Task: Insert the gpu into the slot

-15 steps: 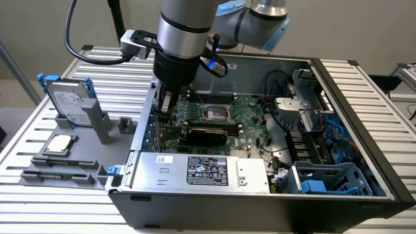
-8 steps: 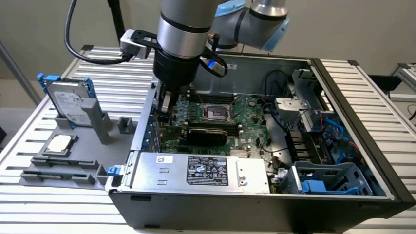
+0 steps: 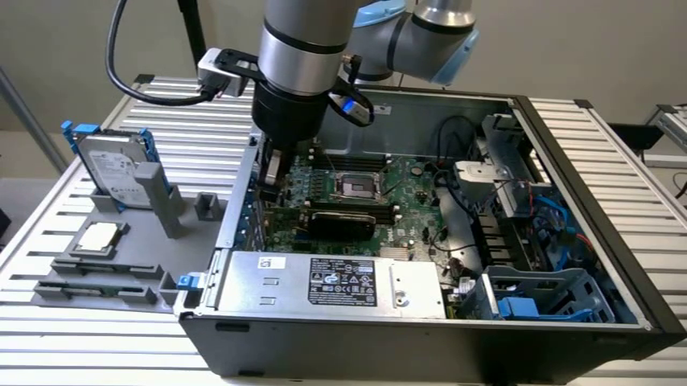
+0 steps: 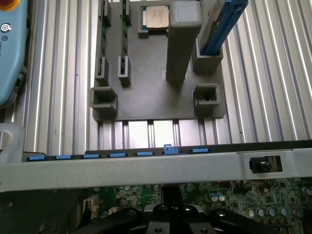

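My gripper (image 3: 272, 181) reaches down into the open computer case at the exterior view's left end of the green motherboard (image 3: 413, 201), close to the case wall. The gpu (image 3: 338, 219), a flat black card with a thin green edge, lies along the board just below the square silver CPU socket (image 3: 355, 186). Its near end is a little to the exterior view's right of the gripper. I cannot tell whether the gripper touches it. The blue slot is hidden. In the wrist view the gripper's black body (image 4: 170, 214) hangs over the motherboard (image 4: 234, 197), just inside the case wall (image 4: 146, 168).
The silver power-supply box (image 3: 333, 281) fills the case's front. Cables and a blue drive cage (image 3: 536, 293) crowd the exterior view's right. Outside the case stands a grey fixture (image 4: 156, 92) with a hard drive (image 3: 113, 169) and a CPU chip (image 3: 99, 237).
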Controlling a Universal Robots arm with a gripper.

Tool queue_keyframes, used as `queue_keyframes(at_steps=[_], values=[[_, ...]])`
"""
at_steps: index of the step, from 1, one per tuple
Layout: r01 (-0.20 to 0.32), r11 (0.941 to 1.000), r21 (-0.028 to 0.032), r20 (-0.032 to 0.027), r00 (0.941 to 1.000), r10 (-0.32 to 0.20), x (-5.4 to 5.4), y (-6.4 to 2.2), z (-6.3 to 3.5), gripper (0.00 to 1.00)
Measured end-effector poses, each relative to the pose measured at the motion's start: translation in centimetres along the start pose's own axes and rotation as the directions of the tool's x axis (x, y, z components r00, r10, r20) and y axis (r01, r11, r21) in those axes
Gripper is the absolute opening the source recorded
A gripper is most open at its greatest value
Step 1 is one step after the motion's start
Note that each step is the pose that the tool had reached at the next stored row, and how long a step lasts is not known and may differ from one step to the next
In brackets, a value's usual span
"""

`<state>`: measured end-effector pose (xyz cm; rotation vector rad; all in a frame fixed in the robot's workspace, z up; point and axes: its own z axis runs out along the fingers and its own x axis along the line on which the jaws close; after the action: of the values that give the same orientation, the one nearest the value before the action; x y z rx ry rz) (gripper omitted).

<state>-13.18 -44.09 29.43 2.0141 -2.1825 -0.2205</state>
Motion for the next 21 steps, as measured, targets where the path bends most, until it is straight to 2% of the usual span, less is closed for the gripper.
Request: queue_keyframes(at_steps=[21], values=[[0.000, 1.0000, -0.0009, 0.0000, 1.0000, 0.000, -0.04, 0.23, -0.43, 0.11]])
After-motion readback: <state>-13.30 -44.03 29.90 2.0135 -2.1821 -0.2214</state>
